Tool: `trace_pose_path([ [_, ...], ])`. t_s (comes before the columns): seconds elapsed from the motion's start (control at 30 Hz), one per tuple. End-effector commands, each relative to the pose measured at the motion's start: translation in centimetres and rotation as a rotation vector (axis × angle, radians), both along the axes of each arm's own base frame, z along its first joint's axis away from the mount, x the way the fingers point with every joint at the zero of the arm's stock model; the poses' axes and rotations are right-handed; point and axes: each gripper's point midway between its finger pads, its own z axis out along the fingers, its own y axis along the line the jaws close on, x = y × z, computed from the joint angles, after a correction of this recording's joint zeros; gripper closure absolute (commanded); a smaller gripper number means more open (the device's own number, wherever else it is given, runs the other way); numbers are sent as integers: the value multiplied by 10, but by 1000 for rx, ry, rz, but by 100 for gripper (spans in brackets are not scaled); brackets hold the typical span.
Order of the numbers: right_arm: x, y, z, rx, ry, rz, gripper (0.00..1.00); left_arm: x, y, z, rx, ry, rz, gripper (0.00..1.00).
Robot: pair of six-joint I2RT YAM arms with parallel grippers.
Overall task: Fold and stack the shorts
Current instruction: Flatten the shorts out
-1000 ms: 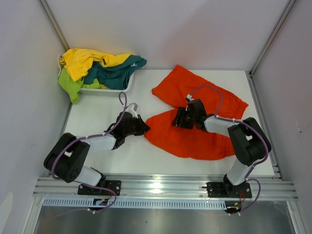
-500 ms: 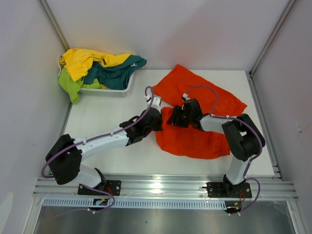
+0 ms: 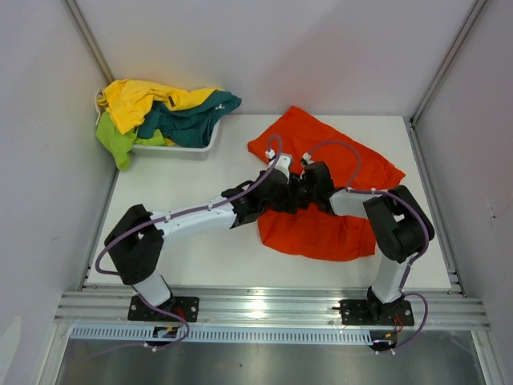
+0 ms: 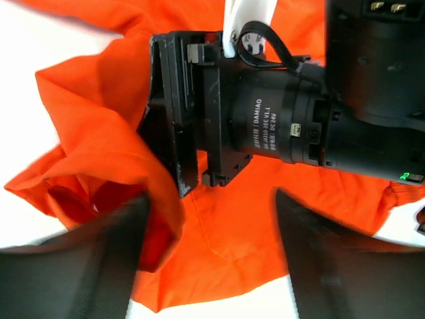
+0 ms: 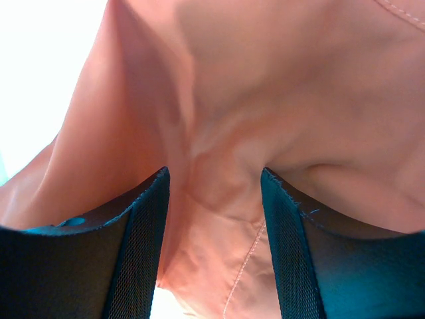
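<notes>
With both claws spread, raise the left gripper [image 4: 212, 219] straight off the orange shorts [image 3: 321, 233] while the right gripper [image 5: 212, 186] pins the fold at the table's [image 3: 176, 184] middle.

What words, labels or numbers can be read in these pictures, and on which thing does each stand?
"DAMIAO": white print on the right arm's black wrist motor, seen in the left wrist view.
Two smaller printed lines beside it: too small to read with certainty.
Orange shorts, white basket: no readable text.
</notes>
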Motion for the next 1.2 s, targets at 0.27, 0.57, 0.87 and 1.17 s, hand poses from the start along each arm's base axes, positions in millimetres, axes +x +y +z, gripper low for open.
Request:
trace_pose_path([
  [0.27, -26, -25, -24, -93, 79, -8, 40, 38, 104, 46, -94, -44, 156, 5],
  [0.57, -36, -49, -16, -203, 58, 5, 40, 51, 182, 40, -118, -28, 299, 2],
  [0.87, -52, -82, -7, -290, 111, -4, 39, 46, 168, -15, -143, 77, 261, 4],
  [1.17, -78, -143, -30, -436, 273, -194, 41, 43, 164, -44, -150, 124, 255, 4],
])
